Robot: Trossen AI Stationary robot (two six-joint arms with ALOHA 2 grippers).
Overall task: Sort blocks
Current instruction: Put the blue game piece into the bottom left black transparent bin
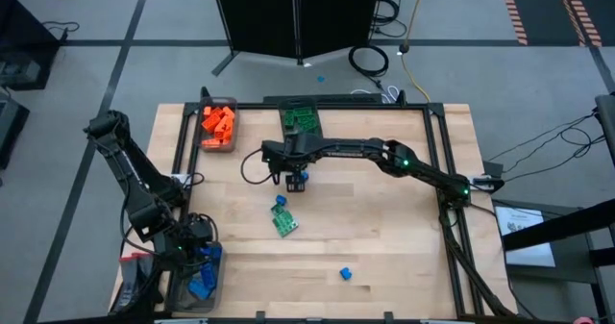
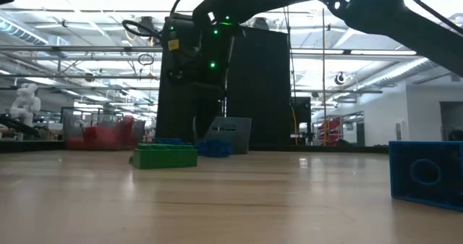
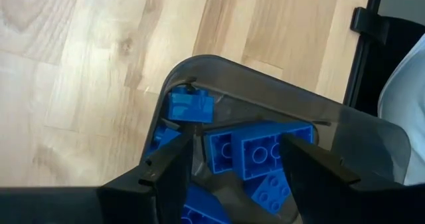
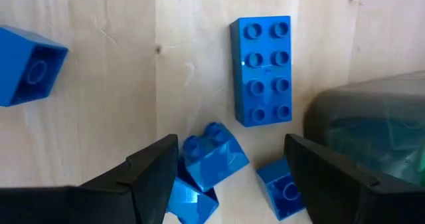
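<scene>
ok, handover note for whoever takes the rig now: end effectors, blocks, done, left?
Left end effector: open, empty, over the blue bin.
Right end effector: open, empty, above loose blue blocks at table centre.
Done: orange blocks in their bin, green blocks in theirs, several blue ones binned.
Left: centre blue cluster, green block, lone blue block near the front edge.

Glossy plastic blocks (image 4: 261, 70); smooth pale wood table (image 1: 384, 237).
</scene>
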